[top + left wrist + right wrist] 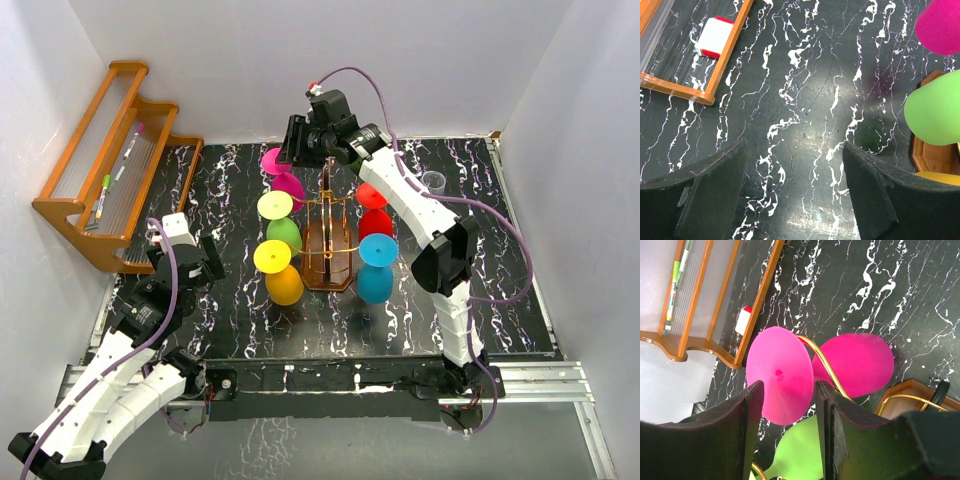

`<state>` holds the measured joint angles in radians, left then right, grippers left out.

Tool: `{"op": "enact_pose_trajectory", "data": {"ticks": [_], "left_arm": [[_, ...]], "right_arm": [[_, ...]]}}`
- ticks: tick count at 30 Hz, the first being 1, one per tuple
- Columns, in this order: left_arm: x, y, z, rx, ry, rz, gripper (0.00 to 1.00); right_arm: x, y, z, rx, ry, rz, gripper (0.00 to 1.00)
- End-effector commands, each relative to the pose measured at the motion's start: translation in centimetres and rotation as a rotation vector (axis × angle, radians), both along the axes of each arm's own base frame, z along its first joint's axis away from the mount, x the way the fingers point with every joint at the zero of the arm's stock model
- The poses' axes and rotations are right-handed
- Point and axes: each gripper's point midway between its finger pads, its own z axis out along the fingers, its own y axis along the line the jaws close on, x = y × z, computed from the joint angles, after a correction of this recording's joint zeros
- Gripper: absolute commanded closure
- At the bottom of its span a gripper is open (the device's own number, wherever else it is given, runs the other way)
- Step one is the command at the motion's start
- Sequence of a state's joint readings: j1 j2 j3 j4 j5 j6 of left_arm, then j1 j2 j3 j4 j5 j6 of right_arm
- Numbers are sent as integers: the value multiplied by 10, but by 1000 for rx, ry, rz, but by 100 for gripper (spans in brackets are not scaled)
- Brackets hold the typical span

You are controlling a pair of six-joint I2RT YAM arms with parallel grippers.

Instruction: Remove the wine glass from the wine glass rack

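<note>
The wine glass rack (328, 262) stands mid-table with a dark wooden base and gold wire arms (826, 364), and several coloured glasses hang on it upside down. The magenta wine glass (288, 184) hangs at the far left of the rack; its flat foot (777, 372) and bowl (855, 365) fill the right wrist view. My right gripper (292, 142) (789, 385) is closing, its jaws on either side of that foot, close to its edges. My left gripper (205, 262) (795, 146) is open and empty over bare table left of the rack.
Yellow, green and orange glasses (283, 270) hang on the rack's left, red and blue ones (376, 268) on its right. An orange-brown stepped shelf (110, 160) with pens stands at the far left. A small clear cup (433, 181) sits far right. White walls enclose the table.
</note>
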<state>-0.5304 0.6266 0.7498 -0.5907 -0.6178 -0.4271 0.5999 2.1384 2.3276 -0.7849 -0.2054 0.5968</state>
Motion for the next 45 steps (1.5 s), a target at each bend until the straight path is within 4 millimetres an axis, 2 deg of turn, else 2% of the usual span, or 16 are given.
{"op": "enact_pose_trajectory", "data": {"ticks": [1,4,9,28,45], "left_arm": [[0,3,-3,14,-1,14,25],[1,3,-3,15,1,12,25],[1,3,-3,17,3,13,25],[2,2,-4,20,5,13,25],[1,3,-3,16,-1,15,25]], "right_arm": [[9,5,21,45,-67,-9,52],[9,7,24,55,-76,-9,56],[8,5,31,64,-85,-16,69],[1,-9,62,100,-147,-70,92],[0,-17,84,187,-186,-129,93]]}}
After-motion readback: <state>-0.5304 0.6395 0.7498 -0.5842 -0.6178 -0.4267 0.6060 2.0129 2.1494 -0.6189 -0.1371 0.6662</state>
